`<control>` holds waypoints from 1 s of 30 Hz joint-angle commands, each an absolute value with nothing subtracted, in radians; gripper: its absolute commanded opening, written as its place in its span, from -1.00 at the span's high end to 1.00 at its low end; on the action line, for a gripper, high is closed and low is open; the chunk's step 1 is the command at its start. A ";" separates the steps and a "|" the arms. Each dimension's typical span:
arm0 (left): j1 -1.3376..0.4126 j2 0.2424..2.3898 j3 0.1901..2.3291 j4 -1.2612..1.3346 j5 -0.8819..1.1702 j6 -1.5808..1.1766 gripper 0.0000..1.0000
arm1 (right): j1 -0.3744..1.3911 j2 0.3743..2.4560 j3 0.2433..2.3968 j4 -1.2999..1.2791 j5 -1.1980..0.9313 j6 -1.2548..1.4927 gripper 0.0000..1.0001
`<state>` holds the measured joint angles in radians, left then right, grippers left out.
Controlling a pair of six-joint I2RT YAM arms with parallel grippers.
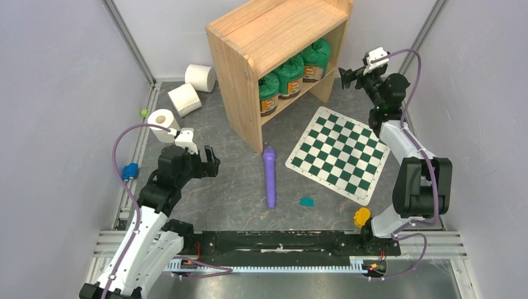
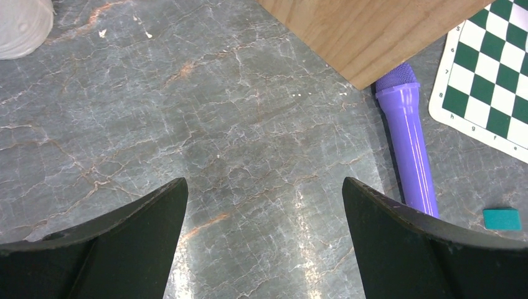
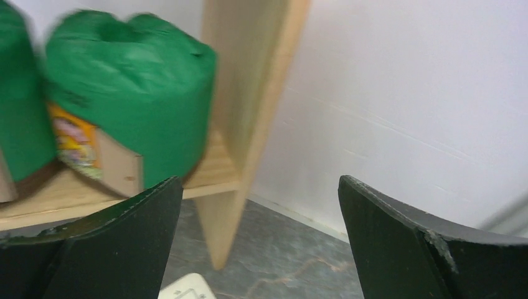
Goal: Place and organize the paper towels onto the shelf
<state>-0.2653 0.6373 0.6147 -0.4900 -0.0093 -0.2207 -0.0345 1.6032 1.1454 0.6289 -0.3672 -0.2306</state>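
**A:** What sits closest to the lens?

**B:** In the left wrist view, two dark fingers of the left gripper. They are spread wide with nothing between them, above the grey marbled tabletop.

**A:** And around that gripper?

**B:** Seen from above, a purple cylinder lies at its three o'clock, with its head just beside the near corner of the shelf. The shelf itself stands at one o'clock. The three paper towels rest on the table from ten round to twelve o'clock. All three are outside the shelf, to its left.

**A:** The other arm?

**B:** The right gripper is also parted and holds nothing. It hangs by the shelf's right side panel. Green canisters on the lower tier lie at its nine o'clock. A checkered board lies flat at six o'clock.
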 commanded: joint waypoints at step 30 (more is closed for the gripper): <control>-0.267 0.624 0.613 -0.439 0.014 -0.167 -0.99 | 0.111 1.802 1.303 0.775 -0.329 -0.140 -0.96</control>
